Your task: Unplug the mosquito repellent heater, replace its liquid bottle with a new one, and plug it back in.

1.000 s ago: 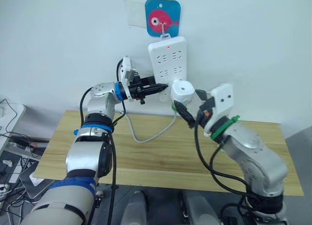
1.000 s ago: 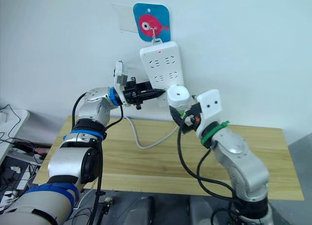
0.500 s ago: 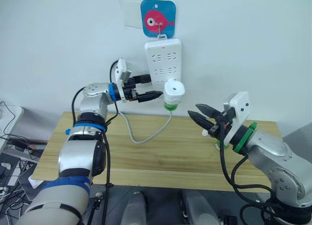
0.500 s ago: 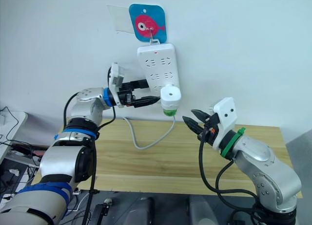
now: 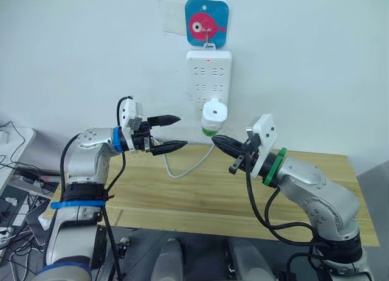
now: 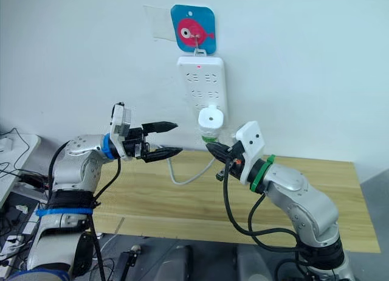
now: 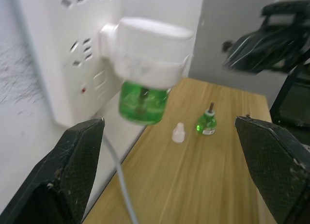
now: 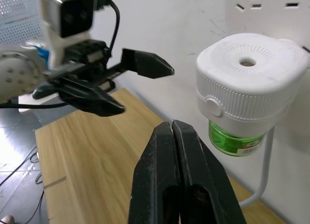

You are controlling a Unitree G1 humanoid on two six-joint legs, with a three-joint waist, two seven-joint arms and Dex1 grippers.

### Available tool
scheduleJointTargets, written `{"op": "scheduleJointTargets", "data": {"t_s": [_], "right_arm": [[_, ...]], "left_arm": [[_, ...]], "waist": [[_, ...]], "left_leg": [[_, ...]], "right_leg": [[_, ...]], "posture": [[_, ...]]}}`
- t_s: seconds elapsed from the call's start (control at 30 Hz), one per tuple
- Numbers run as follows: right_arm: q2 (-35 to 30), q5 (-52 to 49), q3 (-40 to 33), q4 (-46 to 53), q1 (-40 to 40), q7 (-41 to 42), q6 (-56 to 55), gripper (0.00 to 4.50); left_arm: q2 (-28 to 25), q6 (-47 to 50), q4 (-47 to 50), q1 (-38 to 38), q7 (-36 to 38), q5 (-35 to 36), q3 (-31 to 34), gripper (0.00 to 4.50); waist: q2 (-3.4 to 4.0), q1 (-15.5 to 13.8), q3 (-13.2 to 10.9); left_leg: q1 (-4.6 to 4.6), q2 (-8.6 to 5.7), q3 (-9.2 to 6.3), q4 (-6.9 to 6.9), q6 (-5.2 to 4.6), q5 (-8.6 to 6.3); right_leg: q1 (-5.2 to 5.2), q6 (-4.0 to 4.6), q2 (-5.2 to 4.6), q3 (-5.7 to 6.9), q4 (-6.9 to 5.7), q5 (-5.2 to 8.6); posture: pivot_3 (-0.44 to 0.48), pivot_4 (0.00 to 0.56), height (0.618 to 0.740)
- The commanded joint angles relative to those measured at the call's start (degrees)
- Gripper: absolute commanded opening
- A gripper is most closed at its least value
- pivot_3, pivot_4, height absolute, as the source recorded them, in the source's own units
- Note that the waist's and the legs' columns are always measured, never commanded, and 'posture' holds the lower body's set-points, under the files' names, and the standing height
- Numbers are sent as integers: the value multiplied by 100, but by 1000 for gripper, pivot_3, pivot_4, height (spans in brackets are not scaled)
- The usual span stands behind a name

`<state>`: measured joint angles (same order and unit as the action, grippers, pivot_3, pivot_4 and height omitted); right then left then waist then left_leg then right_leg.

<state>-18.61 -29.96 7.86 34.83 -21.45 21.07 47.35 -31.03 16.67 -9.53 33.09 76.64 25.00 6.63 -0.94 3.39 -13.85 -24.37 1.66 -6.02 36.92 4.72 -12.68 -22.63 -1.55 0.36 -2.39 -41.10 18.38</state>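
The white mosquito repellent heater (image 5: 214, 112) is plugged into the lower sockets of the white power strip (image 5: 208, 74) on the wall, with a green liquid bottle (image 7: 143, 103) screwed in underneath. My left gripper (image 5: 168, 133) hangs open to the heater's left, well apart from it, nothing between its fingers. My right gripper (image 5: 219, 140) is shut and empty, its tip just below and in front of the heater's green bottle (image 8: 234, 139). A second small green bottle (image 7: 207, 124) and a white cap (image 7: 178, 132) stand on the wooden table.
The power strip hangs from a hook on a blue fish plaque (image 5: 206, 24). Its white cord (image 5: 182, 169) loops down onto the wooden table (image 5: 200, 196). Cables and boxes lie on the floor at the left (image 5: 12, 202).
My right gripper has let go of the heater, swung out to the right, closed, and come back under the heater. My left gripper has opened and drawn back left from the power strip.
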Motion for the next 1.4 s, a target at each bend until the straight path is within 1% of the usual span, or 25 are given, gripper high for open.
{"op": "scheduleJointTargets", "data": {"t_s": [0.03,0.3,0.53,0.93,1.4], "right_arm": [[32,195,-12,-36,-104,-40,-287,40],[236,480,115,-304,-267,-113,-470,40],[365,664,130,-415,-328,-177,-569,40],[319,965,100,-423,-271,-209,-647,40],[156,765,-61,-138,-62,-111,-543,40]], "left_arm": [[-84,307,838,-223,-300,302,36,4500],[-134,595,1359,-529,-640,533,20,4500],[-145,538,1253,-460,-694,537,-17,4500],[-139,447,1126,-410,-698,530,-86,4500],[-170,401,965,-336,-646,536,-95,4500]], "waist": [[0,-17,0],[0,-27,0],[0,-51,0],[0,-55,0],[0,-68,0]], "left_leg": [[1,1,0,-1,0,0],[2,1,2,-3,-1,-1],[2,-1,4,-4,-1,-1],[2,0,3,-4,0,-1],[2,-1,4,-4,0,0]], "right_leg": [[0,0,1,0,1,0],[0,0,2,-1,1,0],[0,0,1,-2,4,0],[0,1,1,-1,4,0],[0,1,1,-1,4,0]], "posture": [[54,213,740],[56,210,740],[56,206,740],[49,202,740],[47,194,740]]}}
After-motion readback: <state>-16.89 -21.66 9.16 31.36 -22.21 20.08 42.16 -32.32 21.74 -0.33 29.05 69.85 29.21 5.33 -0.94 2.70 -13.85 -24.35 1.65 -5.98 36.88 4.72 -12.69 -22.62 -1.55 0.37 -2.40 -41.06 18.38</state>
